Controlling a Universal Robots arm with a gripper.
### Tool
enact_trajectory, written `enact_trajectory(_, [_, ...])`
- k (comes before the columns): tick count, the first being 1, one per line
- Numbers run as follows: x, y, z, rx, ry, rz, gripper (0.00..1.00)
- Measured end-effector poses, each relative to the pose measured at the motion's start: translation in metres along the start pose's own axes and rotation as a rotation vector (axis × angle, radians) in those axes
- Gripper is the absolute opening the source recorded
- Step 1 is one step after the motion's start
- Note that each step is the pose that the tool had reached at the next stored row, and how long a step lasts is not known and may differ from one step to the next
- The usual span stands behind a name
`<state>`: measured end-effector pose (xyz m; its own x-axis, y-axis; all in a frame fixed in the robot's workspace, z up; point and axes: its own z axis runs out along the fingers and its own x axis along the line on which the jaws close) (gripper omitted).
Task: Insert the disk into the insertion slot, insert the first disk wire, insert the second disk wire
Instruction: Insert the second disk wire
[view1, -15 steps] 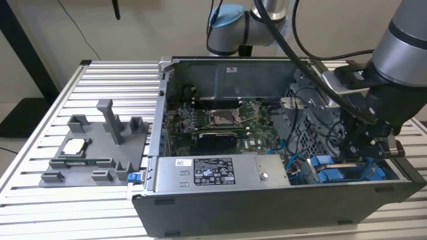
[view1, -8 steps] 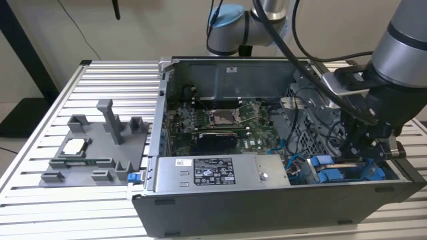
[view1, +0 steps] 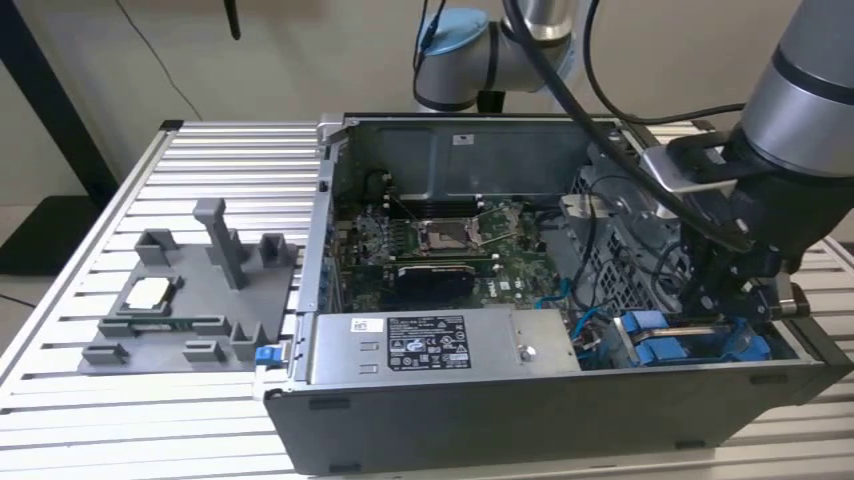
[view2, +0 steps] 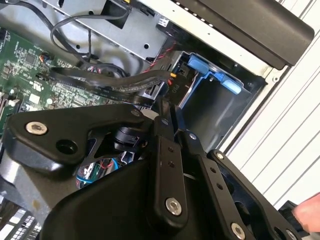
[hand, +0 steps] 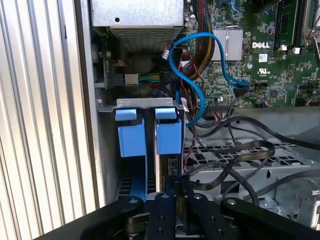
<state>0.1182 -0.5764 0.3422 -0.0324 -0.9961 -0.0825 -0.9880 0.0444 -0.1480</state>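
Slatted metal table (view1: 80, 400) carries an open computer case (view1: 534, 420), which we find lying on its side with the interior exposed. Beside it, toward the exterior view's left, we note a grey fixture tray (view1: 187, 300) holding small parts. Inside the case we record the green motherboard (view1: 441, 250) at the centre and the grey power supply box (view1: 427, 345) along the near wall. The robot arm (view1: 814, 120) reaches down into the corner of the case at the exterior view's right. There we see the disk (hand: 167, 137) in its blue carrier, standing on edge in the drive bay just beside a second blue carrier (hand: 131, 137), apparently seated in the slot. The gripper (hand: 172, 192) sits directly over the edge of the disk, its fingers drawn close together; in the first wrist view they appear closed on that edge, though we cannot confirm firm contact. A blue cable (hand: 200, 65) loops from the motherboard toward the bay, and black cables (hand: 235, 150) lie across the perforated metal floor near the disk.
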Motion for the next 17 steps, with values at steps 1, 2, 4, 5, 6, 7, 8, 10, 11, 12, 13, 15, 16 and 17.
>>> enact_trajectory(1, [-0.0003, 0.0000, 0.0001, 0.0001, 0.0000, 0.000, 0.16])
enact_trajectory(2, [-0.0007, 0.0001, 0.0002, 0.0003, -0.0001, 0.000, 0.16])
enact_trajectory(4, [-0.0013, 0.0002, 0.0008, 0.0009, -0.0005, 0.000, 0.16])
enact_trajectory(5, [-0.0014, 0.0002, 0.0011, 0.0015, -0.0006, 0.000, 0.16])
enact_trajectory(6, [-0.0014, 0.0002, 0.0013, 0.0022, -0.0005, 0.000, 0.16])
enact_trajectory(7, [-0.0014, 0.0003, 0.0015, 0.0030, -0.0002, 0.000, 0.16])
enact_trajectory(8, [-0.0015, 0.0003, 0.0019, 0.0037, -0.0003, 0.000, 0.16])
enact_trajectory(10, [-0.0014, 0.0005, 0.0027, 0.0049, -0.0006, -0.001, 0.16])
enact_trajectory(11, [-0.0014, 0.0006, 0.0032, 0.0058, -0.0007, -0.001, 0.16])
enact_trajectory(12, [-0.0013, 0.0007, 0.0039, 0.0071, -0.0007, -0.001, 0.16])
enact_trajectory(13, [-0.0012, 0.0009, 0.0049, 0.0084, -0.0006, -0.001, 0.16])
enact_trajectory(15, [-0.0011, 0.0010, 0.0064, 0.0095, -0.0003, -0.001, 0.16])
enact_trajectory(16, [-0.0011, 0.0010, 0.0066, 0.0095, -0.0005, -0.001, 0.17])
enact_trajectory(17, [-0.0011, 0.0011, 0.0069, 0.0096, -0.0011, -0.001, 0.17])
